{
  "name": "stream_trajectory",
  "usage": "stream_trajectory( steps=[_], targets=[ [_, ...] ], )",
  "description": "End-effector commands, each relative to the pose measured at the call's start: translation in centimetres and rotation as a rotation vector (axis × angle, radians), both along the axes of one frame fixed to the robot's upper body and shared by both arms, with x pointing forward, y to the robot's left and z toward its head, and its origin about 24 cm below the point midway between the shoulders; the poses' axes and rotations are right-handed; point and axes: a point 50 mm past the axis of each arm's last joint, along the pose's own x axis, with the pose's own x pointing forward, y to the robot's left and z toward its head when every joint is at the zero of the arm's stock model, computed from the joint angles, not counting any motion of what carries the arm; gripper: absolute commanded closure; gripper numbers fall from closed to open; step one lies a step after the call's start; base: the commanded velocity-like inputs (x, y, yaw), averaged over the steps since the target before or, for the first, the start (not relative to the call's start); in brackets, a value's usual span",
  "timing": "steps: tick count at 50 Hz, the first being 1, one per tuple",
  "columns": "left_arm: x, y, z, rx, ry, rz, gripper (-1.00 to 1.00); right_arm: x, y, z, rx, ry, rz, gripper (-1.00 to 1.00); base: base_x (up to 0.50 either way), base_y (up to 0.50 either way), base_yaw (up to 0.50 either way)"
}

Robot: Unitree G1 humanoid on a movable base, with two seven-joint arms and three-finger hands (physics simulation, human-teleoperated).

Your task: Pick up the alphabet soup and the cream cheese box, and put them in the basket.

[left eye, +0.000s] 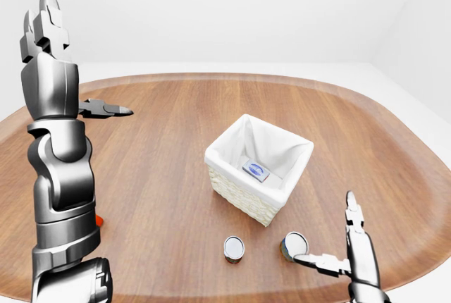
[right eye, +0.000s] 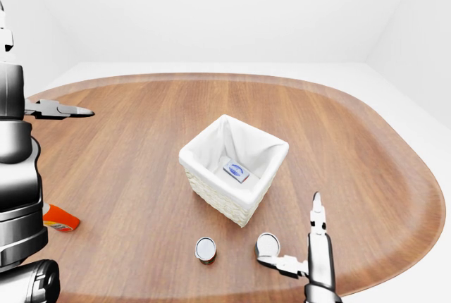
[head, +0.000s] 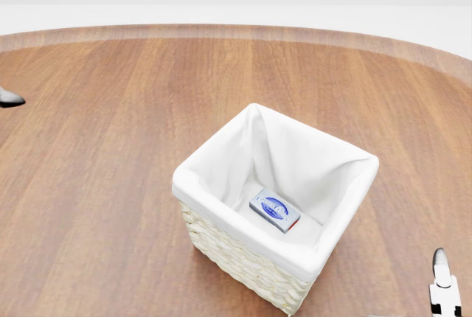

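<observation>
Sitting a little right of the middle of the left-eye view, the basket [left eye: 258, 176] stands on the brown wooden worktop [left eye: 162, 162] with its corner turned toward the lower edge of the frame. Its white cloth lining folds over the woven rim, and the cream cheese box [head: 274, 210] lies flat on the lining at the bottom, clear of the walls. Wood shows bare on every side of the basket, with the widest stretch running toward the upper left and the curved rim of the worktop at the top of the frame.

Below the basket, near the worktop's lower edge, two cans stand upright showing round tops. One can [left eye: 234, 248] rests apart at lower centre. The other can [left eye: 294, 245], to its right, sits just beside a fingertip of the right hand [left eye: 337, 246]; which of the two is the alphabet soup I cannot tell. That hand rises from the lower right with its fingers [left eye: 350, 208] spread open, one pointing up and one reaching sideways toward the can, gripping nothing.

The left hand [left eye: 77, 70] is raised high at the upper left, well away from everything, fingers splayed and empty. An orange object [right eye: 60, 218] lies near the worktop's left edge in the right-eye view.
</observation>
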Motion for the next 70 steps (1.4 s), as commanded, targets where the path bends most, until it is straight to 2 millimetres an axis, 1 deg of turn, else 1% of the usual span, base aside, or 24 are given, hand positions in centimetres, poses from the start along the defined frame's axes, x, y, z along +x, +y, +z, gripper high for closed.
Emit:
stream_trajectory(
  steps=[1, 6, 16, 42, 45, 48, 52, 58, 65, 70],
  targets=[
    [0.0, 0.0, -0.1, -0.001, 0.000, 0.001, -1.00, -0.2, 0.4, -0.3, -0.026, 0.025, 0.021, -1.00, 0.00, 0.00, 0.00],
    [0.1, 0.1, -0.2, -0.006, 0.004, 0.004, -1.00, 0.0, 0.5, -0.4, -0.050, 0.031, 0.024, -1.00, 0.00, 0.00, 0.00],
    [0.0, 0.0, 0.0, 0.000, -0.002, -0.001, -1.00, 0.2, 0.5, 0.1, -0.051, 0.002, 0.026, -1.00, 0.00, 0.00, 0.00],
    [0.0, 0.0, 0.0, 0.000, -0.002, -0.001, -1.00, 0.2, 0.5, 0.1, -0.054, 0.000, 0.027, -1.00, 0.00, 0.00, 0.00],
    [0.0, 0.0, 0.0, -0.003, -0.001, 0.001, -1.00, 0.2, 0.6, -0.5, -0.072, 0.030, 0.025, -1.00, 0.00, 0.00, 0.00],
    [0.1, 0.1, -0.2, -0.009, 0.004, 0.006, -1.00, -0.1, 0.6, -0.5, -0.068, 0.033, 0.028, -1.00, 0.00, 0.00, 0.00],
    [0.2, 0.1, -0.2, -0.008, 0.005, 0.005, -1.00, -0.5, 0.7, -1.1, -0.054, 0.061, 0.030, -1.00, 0.00, 0.00, 0.00],
    [0.1, 0.1, -0.2, -0.007, 0.004, 0.004, -1.00, -0.6, 0.9, -1.8, -0.065, 0.090, 0.031, -1.00, 0.00, 0.00, 0.00],
    [0.1, 0.0, -0.1, -0.003, 0.001, 0.001, -1.00, -0.5, 1.2, -1.9, -0.077, 0.093, 0.043, -1.00, 0.00, 0.00, 0.00],
    [0.1, 0.0, -0.1, -0.004, 0.002, 0.001, -1.00, -0.6, 1.7, -2.7, -0.082, 0.125, 0.071, -1.00, 0.00, 0.00, 0.00]
  ],
)
